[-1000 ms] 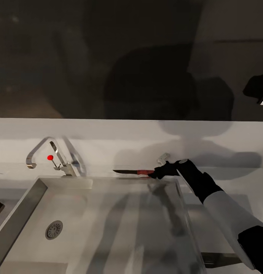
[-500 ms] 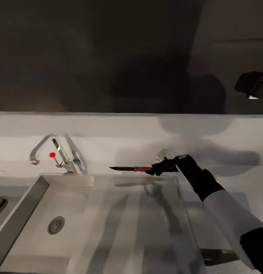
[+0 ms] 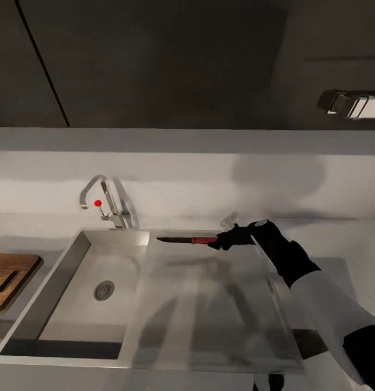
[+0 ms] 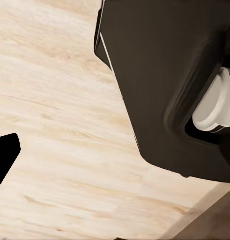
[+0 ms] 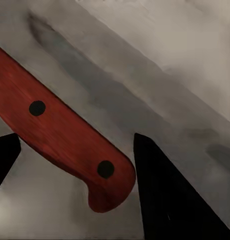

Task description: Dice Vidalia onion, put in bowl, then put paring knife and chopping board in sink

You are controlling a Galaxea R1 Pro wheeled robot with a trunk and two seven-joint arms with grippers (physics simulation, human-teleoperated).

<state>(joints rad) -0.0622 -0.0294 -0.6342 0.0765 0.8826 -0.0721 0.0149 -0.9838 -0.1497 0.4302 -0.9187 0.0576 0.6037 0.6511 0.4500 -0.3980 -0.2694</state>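
My right gripper (image 3: 215,244) is shut on the red handle of the paring knife (image 3: 186,239). The knife hangs level over the far edge of the sink's drainboard (image 3: 209,309), its dark blade pointing toward the tap (image 3: 103,198). In the right wrist view the riveted handle (image 5: 60,135) lies between the two black fingers of my right gripper (image 5: 75,137). The sink (image 3: 51,282) has a bare basin with a round drain (image 3: 104,290). The chopping board (image 3: 8,279) lies on the countertop (image 3: 339,244) left of the basin. One dark fingertip (image 4: 5,157) of my left gripper hangs over a pale wooden floor. The Vidalia onion and the bowl are out of view.
A pale backsplash runs behind the sink, with dark wall cabinets (image 3: 154,60) above it. A tiny red knob (image 3: 97,203) sits on the tap. A dark part of the robot's body (image 4: 165,85) is close to the left wrist camera.
The head view has shifted, so the basin, drain and chopping board now show further right. My right gripper still holds the knife, now a little nearer the tap.
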